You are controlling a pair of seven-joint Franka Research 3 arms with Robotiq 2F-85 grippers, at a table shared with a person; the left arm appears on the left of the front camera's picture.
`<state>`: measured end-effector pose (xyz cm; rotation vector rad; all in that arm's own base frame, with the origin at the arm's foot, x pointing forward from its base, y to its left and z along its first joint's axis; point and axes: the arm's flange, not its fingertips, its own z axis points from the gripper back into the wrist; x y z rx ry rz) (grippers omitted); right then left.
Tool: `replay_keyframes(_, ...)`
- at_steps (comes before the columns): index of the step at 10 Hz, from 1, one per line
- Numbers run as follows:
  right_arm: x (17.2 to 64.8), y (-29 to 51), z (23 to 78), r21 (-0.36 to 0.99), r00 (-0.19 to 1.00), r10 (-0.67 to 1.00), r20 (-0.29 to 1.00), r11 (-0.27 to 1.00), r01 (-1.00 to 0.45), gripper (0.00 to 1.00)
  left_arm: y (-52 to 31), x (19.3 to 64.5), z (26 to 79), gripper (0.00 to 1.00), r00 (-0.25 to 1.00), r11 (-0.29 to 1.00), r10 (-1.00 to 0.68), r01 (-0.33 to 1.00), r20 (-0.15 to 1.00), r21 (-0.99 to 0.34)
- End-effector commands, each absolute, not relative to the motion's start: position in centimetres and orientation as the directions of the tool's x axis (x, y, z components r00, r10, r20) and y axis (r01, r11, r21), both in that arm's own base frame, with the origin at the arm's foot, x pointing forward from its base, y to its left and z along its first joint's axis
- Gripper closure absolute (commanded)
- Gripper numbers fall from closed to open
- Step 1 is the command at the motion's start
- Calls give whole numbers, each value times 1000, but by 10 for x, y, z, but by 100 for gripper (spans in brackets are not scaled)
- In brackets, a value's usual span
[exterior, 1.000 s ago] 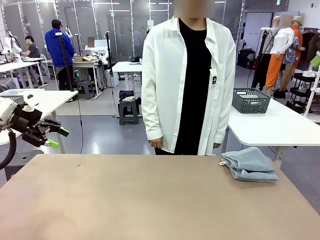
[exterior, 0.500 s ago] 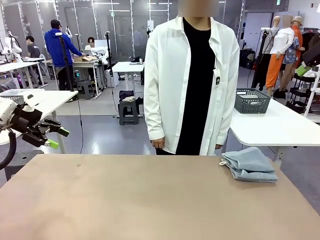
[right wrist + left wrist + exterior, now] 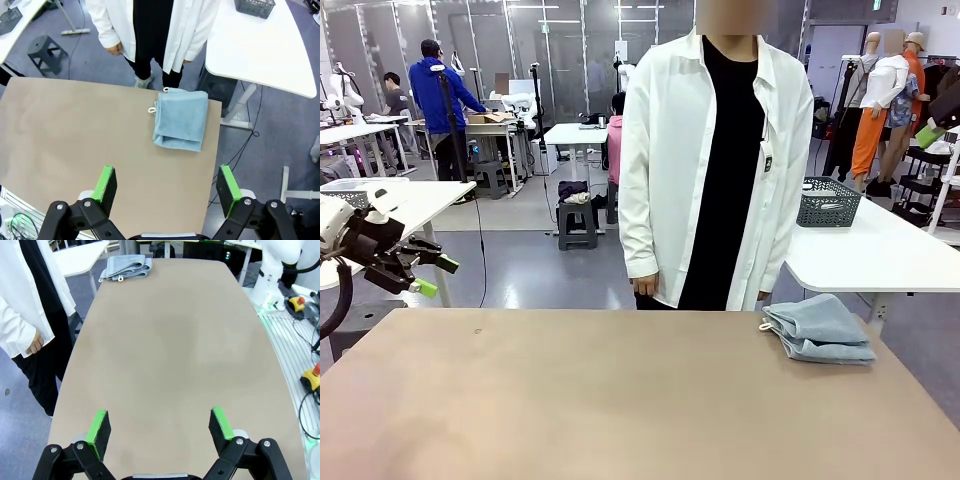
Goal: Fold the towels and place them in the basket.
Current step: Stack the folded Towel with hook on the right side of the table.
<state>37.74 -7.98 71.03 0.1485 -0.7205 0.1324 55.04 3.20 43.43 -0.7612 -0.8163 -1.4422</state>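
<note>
A: Where are the towels (image 3: 819,330)?
B: Stacked at the counter's (image 3: 620,400) far right edge, loops toward the person (image 3: 705,160). The basket (image 3: 828,201) sits on a separate white table (image 3: 880,255) beyond.
A: And the claws?
B: Left claw (image 3: 428,274) and right claw (image 3: 167,192) both spread apart, holding nothing, well above the counter.
A: Risks?
B: Pinching several layers together, or dragging the pile off the edge. The basket may lie beyond reach.

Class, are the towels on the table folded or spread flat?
Folded: the towels sit in a compact layered stack at the table's corner.
</note>
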Motion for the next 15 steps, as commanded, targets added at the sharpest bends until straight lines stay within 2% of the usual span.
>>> replay_keyframes(1, 379, -79, 714, 110, 751, 54, 658, 980, -167, 0, 31, 550, 436, 0, -36, -1, -534, 999, 845, 42)
replay_keyframes(15, 379, -79, 714, 110, 751, 54, 658, 980, -167, 0, 31, 550, 436, 0, -36, -1, -534, 999, 845, 42)
